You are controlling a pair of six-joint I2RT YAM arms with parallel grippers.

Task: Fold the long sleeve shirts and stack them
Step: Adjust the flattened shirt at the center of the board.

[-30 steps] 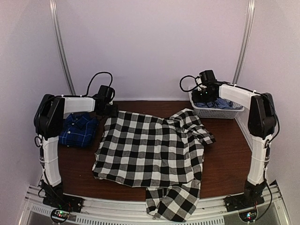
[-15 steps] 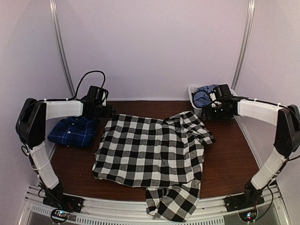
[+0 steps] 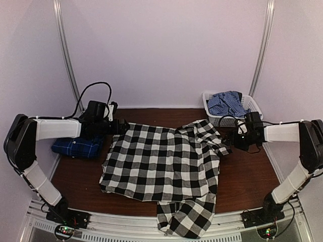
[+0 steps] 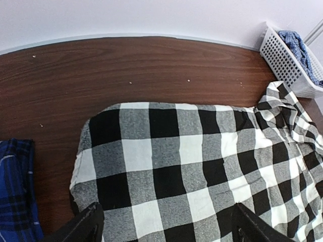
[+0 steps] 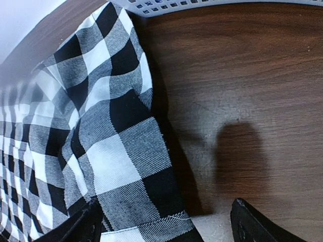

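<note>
Black-and-white checked shirt (image 3: pixel 161 161) lies spread. Left fingers (image 4: pixel 88 227) and right fingers (image 5: pixel 250 222), both wide, hover near the surface's far edge. Likely next: pinch cloth, fold.

A white plastic basket (image 3: pixel 211 115) with small holes in its wall stands at the far right corner of the brown wooden surface (image 3: pixel 247 171), close to the pale wall (image 3: pixel 161 50). A crumpled light-blue checked cloth (image 3: pixel 227 102) fills it and lies over its rim. Small white specks dot the surface.

top: high, rear, whole table (image 3: pixel 247 171) | wrists: low, close | shared: checked shirt (image 3: pixel 161 161)
</note>
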